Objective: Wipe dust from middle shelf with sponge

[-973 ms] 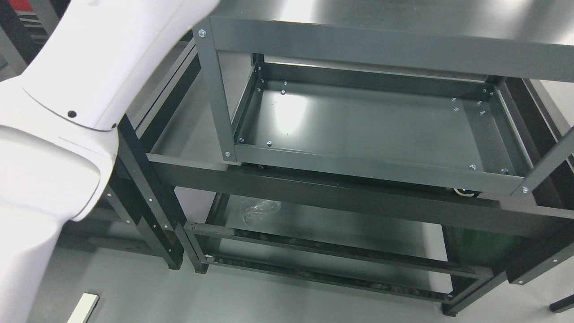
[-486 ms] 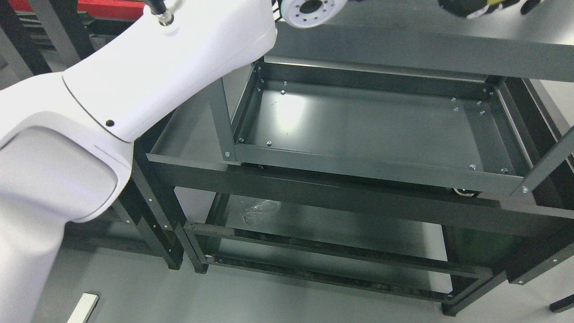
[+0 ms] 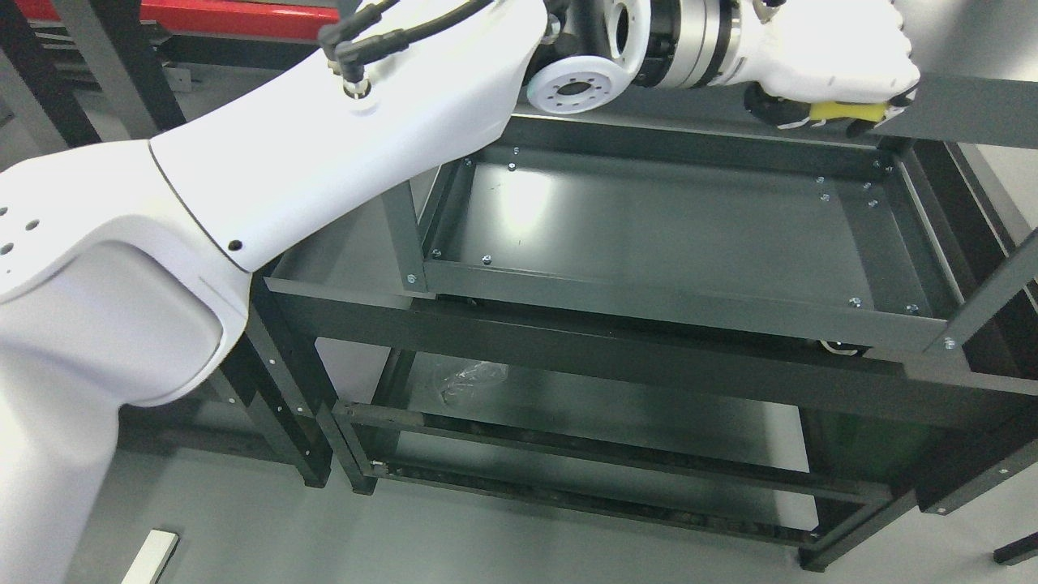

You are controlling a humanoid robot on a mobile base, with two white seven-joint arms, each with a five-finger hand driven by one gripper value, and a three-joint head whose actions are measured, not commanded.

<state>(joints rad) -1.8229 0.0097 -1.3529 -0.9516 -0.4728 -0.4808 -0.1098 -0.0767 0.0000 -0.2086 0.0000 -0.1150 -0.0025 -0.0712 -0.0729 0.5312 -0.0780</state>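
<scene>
My left arm comes in from the left and reaches across the top of the picture. Its white hand point(image 3: 827, 81) is shut on a yellow sponge point(image 3: 843, 111), held at the upper right, in front of the top shelf's front edge, outside the dark grey middle shelf point(image 3: 673, 219). The shelf tray is bare metal with small bolts in its corners. The sponge is apart from the shelf surface. The right arm does not show.
The grey rack's top shelf point(image 3: 973, 73) overhangs at the upper right, close to the hand. A lower shelf holds a crumpled clear plastic bag point(image 3: 470, 377). A second black rack point(image 3: 268, 324) stands at the left. A white strip point(image 3: 150, 556) lies on the floor.
My left arm has swung right and down into view. The hand with the sponge has come down from the top edge to in front of the top shelf's front edge.
</scene>
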